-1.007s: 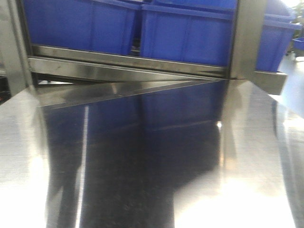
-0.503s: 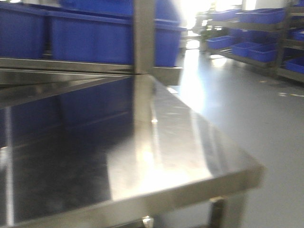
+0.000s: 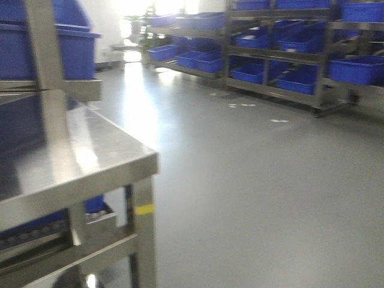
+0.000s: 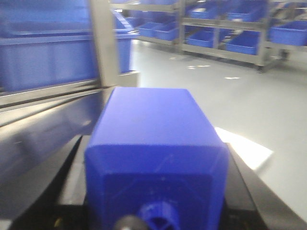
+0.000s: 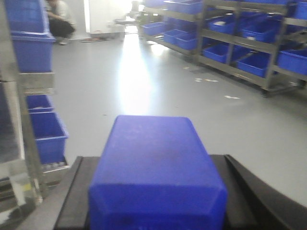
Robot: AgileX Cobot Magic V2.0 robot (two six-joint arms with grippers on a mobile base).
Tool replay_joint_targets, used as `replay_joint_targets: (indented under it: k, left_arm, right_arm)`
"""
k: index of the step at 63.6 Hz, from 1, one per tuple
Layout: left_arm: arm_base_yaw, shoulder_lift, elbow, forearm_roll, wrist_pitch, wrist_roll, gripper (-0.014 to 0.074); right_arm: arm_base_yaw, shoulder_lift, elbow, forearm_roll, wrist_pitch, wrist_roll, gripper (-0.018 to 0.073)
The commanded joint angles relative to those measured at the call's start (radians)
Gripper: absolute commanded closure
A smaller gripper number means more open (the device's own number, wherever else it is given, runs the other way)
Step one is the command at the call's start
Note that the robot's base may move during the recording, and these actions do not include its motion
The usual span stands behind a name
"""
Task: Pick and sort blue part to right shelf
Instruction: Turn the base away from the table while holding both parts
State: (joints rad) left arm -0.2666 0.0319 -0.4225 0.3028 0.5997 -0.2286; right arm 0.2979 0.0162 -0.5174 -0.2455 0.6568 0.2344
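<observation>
A blue part (image 4: pixel 153 120), a boxy block, fills the left wrist view, with my left gripper (image 4: pixel 152 143) shut on it and black fingers (image 4: pixel 72 167) on both sides. A second blue part (image 5: pixel 153 143) sits the same way in my right gripper (image 5: pixel 153 160), which is shut on it. Steel-framed racks (image 3: pixel 282 66) holding blue tubs stand across the grey floor at the right. I cannot tell whether one of them is the right shelf. Neither gripper shows in the front view.
A steel table (image 3: pixel 90 150) ends at a corner on the left, with a yellow mark on its leg (image 3: pixel 144 209). Behind it stands a rack post (image 3: pixel 42 48) with a blue tub (image 3: pixel 72 54). A person (image 5: pixel 60 19) crouches far off.
The front view has swung to the right. It went from the table top and the tubs behind it to the table's right corner, the floor and the far racks.
</observation>
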Motion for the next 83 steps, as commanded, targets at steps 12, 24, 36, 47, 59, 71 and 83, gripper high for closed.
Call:
replay_joint_targets:
  k: [12,24,36,47,59,71,83]
  left_arm:
    - [-0.007,0.022,-0.028,0.010,-0.091,-0.011,0.0281]
    - [-0.007,0.022,-0.028,0.010,-0.091,-0.011,0.0281]
    - [-0.007,0.022,-0.028,0.010,-0.091,-0.011,0.0281]
    - [-0.007,0.022,-0.028,0.010,-0.091,-0.011,0.0281]
    - [-0.007,0.022,-0.028,0.010,-0.091,-0.011,0.0281]
    - [-0.007,0.022,-0.028,0.010,-0.091,-0.011,0.0281]
    - [-0.007,0.022,-0.028,0.010,-0.091,-0.011,0.0281]
  right_arm:
    - [-0.002,0.020,-0.024,-0.024,-0.095,-0.001,0.0302]
    - [-0.002,0.020,-0.024,-0.024,-0.095,-0.001,0.0302]
    - [-0.002,0.020,-0.024,-0.024,-0.095,-0.001,0.0302]
    - [-0.002,0.020,-0.024,-0.024,-0.095,-0.001,0.0302]
    - [-0.002,0.020,-0.024,-0.024,-0.095,-0.001,0.0302]
    - [-0.002,0.020,-0.024,-0.024,-0.095,-0.001,0.0302]
    - [-0.002,0.020,-0.024,-0.024,-0.095,-0.001,0.0302]
